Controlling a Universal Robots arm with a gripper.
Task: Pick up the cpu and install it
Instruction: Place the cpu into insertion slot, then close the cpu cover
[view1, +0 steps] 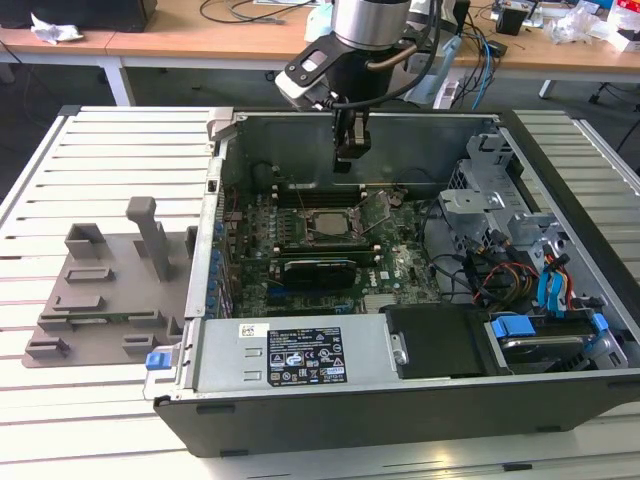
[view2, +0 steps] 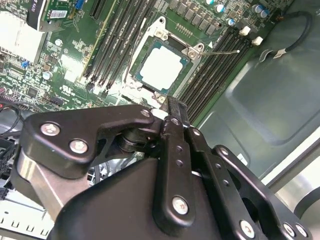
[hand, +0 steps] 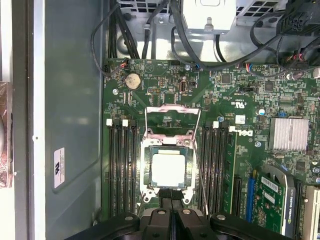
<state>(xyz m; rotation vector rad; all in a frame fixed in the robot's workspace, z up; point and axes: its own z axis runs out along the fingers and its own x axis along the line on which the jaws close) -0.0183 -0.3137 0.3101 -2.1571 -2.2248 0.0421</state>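
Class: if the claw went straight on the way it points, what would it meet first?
Probably the cpu in its socket, or the socket's edge; the claw hangs above, depth unclear.

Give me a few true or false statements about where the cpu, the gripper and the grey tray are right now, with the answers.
1. The cpu lies in the socket on the motherboard. True.
2. The gripper is gripping the cpu. False: it hangs clear of the cpu, above the motherboard, shut on nothing.
3. The socket's metal frame is closed over the cpu. False: it is swung open, and the cpu's silvery top is bare.
4. The grey tray stands outside the computer case, on the exterior view's left. True.
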